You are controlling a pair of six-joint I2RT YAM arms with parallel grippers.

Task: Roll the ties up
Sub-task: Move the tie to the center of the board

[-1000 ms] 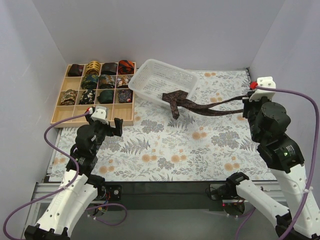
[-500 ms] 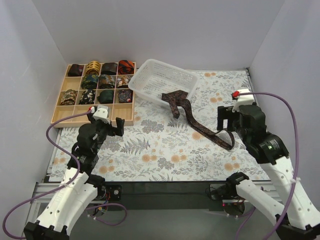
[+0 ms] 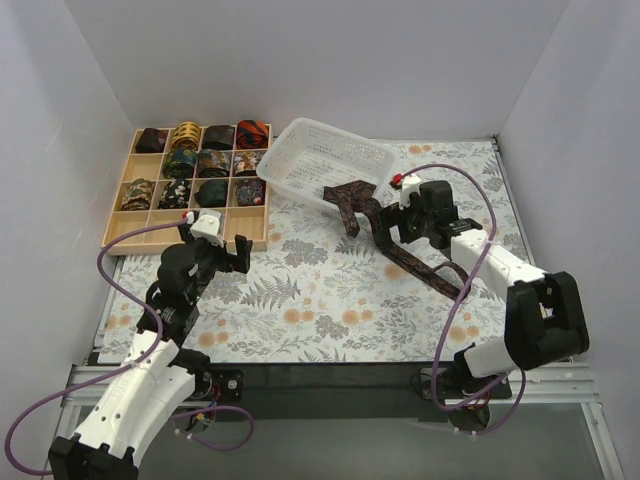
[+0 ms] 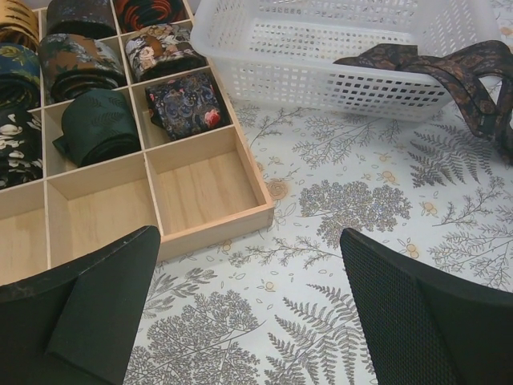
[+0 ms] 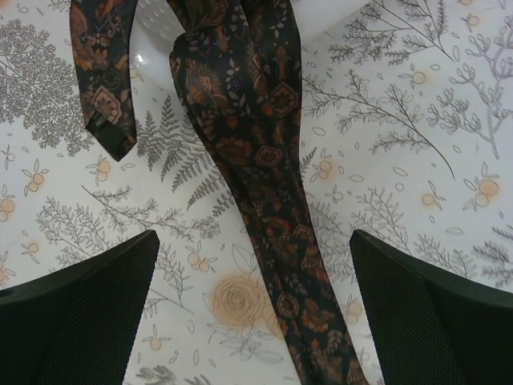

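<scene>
A dark brown-maroon tie [image 3: 415, 262] hangs over the white basket's front rim and trails across the patterned table toward the near right. In the right wrist view the tie [image 5: 264, 160] runs straight down between my fingers, lying flat. A short pointed end lies to its left. My right gripper [image 3: 392, 224] hovers open over the tie, close to the basket, with the strip untouched between the fingers [image 5: 88, 313]. My left gripper [image 3: 238, 256] is open and empty above the table, just in front of the wooden tray. Several rolled ties [image 3: 195, 165] fill the tray's compartments.
The gridded wooden tray [image 3: 150, 228] sits at the back left with bare compartments along its front row [image 4: 200, 172]. The white mesh basket [image 3: 325, 160] stands tilted at the back centre, right of the tray. White walls close in on three sides.
My right gripper has opened and let go of the tie's far end, which dropped onto the table. The right arm swung left and down toward the basket. The left arm barely moved.
</scene>
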